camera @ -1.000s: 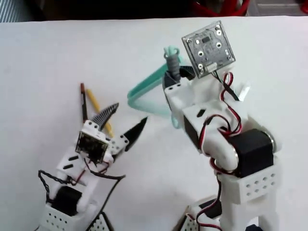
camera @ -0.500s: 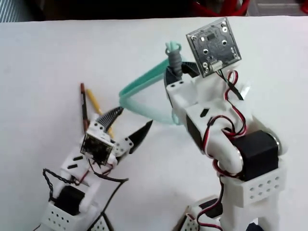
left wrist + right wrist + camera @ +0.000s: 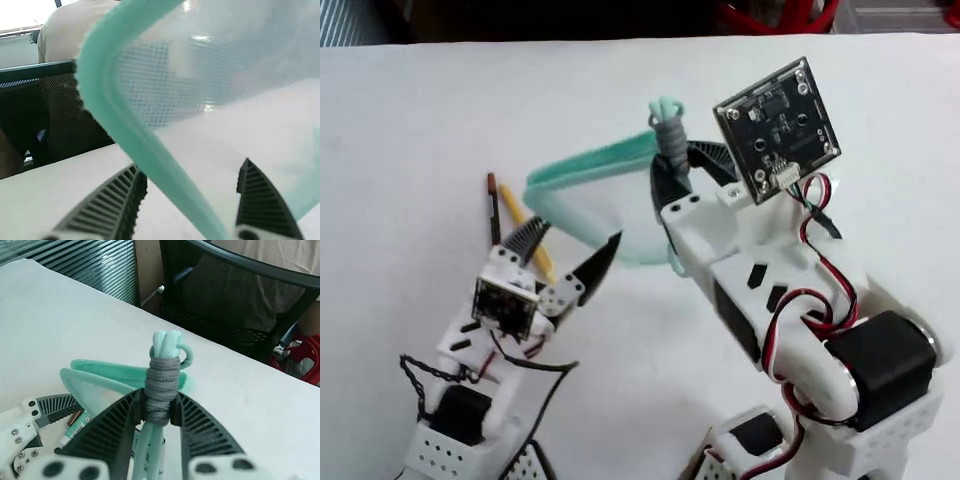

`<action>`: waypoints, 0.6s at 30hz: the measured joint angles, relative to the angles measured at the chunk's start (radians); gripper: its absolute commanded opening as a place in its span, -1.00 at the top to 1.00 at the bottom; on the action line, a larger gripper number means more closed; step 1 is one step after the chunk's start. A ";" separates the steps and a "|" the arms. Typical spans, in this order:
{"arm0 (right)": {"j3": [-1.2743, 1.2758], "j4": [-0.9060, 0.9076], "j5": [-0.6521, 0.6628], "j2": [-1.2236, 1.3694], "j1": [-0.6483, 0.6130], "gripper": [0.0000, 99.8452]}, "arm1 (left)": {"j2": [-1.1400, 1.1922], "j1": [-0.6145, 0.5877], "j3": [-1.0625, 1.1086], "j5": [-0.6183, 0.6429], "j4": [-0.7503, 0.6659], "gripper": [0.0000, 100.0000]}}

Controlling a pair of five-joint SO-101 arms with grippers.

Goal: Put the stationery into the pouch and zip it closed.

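Observation:
The pouch (image 3: 582, 168), translucent with a teal zip edge, is held up off the white table (image 3: 410, 110). My right gripper (image 3: 672, 165) is shut on its grey-wrapped pull cord (image 3: 161, 381), which stands upright between the fingers. My left gripper (image 3: 578, 234) is open at the pouch's near end, and the teal edge (image 3: 117, 125) runs between its ribbed fingers (image 3: 112, 202). A yellow pencil (image 3: 520, 222) and a dark red pencil (image 3: 494, 208) lie on the table just left of the left gripper. Something green and white (image 3: 75, 426) shows by the pouch.
The right arm's camera board (image 3: 777, 113) stands high over the table's middle. The left arm's base and loose black cables (image 3: 440, 375) sit at the front left. A black mesh chair (image 3: 235, 295) stands beyond the table's far edge.
The right arm has swung left with the pull cord, dragging the pouch toward the left gripper. The pouch's end now lies between the left fingers, which stay open.

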 measured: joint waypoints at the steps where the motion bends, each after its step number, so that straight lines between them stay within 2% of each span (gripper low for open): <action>1: 0.000 0.000 0.000 0.000 0.002 0.96 | 0.000 0.000 0.000 0.000 0.000 0.43; 6: 0.000 0.000 0.000 0.000 -0.012 0.96 | 0.000 -0.003 0.000 0.000 0.000 0.43; 14: -0.183 0.110 0.000 -0.003 -0.014 0.96 | 0.000 -0.064 0.000 0.000 -0.008 0.43; 18: -0.199 0.121 0.000 -0.003 -0.054 0.96 | 0.000 -0.066 0.000 0.000 -0.031 0.43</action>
